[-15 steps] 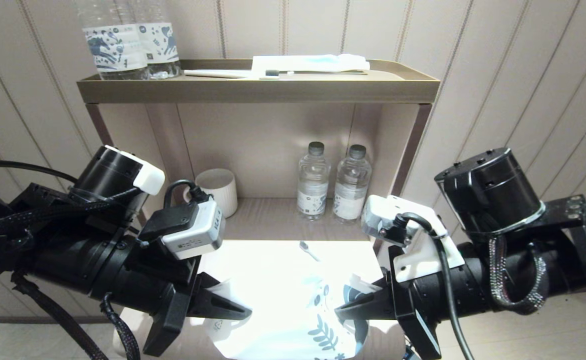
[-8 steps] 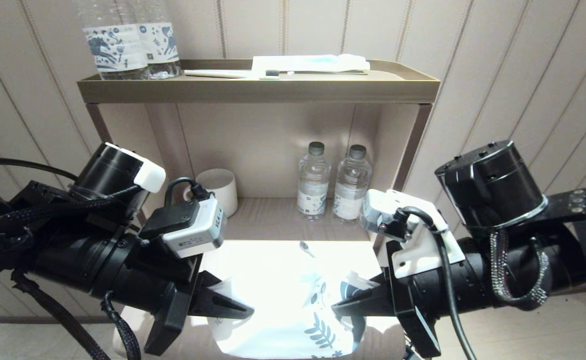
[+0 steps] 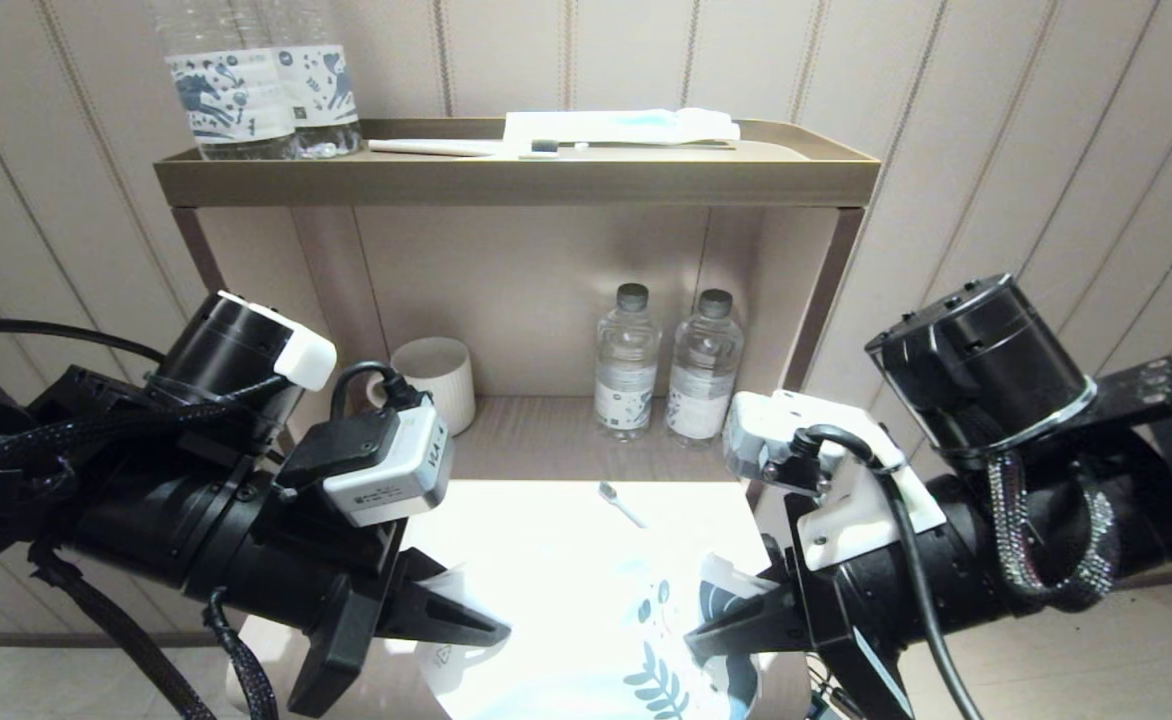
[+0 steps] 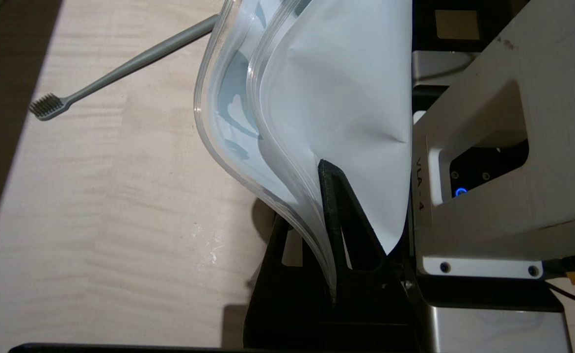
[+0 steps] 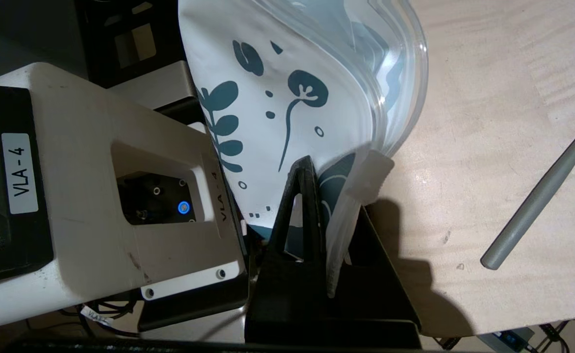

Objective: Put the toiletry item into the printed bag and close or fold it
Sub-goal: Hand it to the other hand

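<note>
Both claws stayed at about the same height since earlier; left claw (image 3: 476,628) and right claw (image 3: 711,635) each pinched an edge of the printed bag (image 3: 606,650), mouth gaping. Toothbrush (image 3: 621,503) lay on counter (image 4: 96,206) just beyond bag.

"VLA-4" reads on a white label (image 5: 19,165) and on the wrist camera housing (image 5: 120,196)
</note>
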### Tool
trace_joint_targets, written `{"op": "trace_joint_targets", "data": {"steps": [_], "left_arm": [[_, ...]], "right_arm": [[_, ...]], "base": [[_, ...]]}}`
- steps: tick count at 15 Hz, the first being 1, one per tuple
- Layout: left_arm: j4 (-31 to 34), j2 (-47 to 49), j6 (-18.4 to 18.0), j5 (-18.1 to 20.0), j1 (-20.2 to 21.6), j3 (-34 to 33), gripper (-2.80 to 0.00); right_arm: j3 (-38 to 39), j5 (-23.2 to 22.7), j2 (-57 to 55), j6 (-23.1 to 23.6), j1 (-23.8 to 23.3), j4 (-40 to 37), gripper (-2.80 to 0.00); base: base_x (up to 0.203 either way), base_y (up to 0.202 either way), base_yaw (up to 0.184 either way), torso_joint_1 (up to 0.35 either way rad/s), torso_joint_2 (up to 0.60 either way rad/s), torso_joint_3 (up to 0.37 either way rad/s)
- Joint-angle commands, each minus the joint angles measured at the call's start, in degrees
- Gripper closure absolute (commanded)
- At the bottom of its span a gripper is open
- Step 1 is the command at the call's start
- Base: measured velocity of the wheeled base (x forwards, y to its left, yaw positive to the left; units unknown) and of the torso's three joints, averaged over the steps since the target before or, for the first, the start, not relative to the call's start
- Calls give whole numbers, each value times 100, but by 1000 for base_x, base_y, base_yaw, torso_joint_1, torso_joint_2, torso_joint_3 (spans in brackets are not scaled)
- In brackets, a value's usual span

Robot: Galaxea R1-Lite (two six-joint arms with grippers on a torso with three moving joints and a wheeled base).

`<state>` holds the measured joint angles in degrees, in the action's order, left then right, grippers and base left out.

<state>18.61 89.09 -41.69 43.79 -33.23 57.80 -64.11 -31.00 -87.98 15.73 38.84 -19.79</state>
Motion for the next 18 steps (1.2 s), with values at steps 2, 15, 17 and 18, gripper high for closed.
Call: {"op": "trace_joint_targets", "data": {"steps": [2, 15, 17, 18], "left_arm": [[11, 21, -15, 32, 1, -12, 0], [-15, 52, -34, 60, 31, -49, -280], [14, 30, -3, 60, 182, -55, -280], [40, 34, 20, 60, 299, -63, -280]], "right_arm": [[-23, -60, -15, 35, 10, -11, 0], [11, -64, 55, 32, -79, 89, 0], [33, -59, 184, 27, -103, 89, 0], [53, -55, 258, 26, -165, 89, 0]], "base": [[0, 0, 0, 0, 0, 0], [0, 0, 0, 0, 0, 0], [0, 0, 0, 0, 0, 0], [0, 0, 0, 0, 0, 0]]}}
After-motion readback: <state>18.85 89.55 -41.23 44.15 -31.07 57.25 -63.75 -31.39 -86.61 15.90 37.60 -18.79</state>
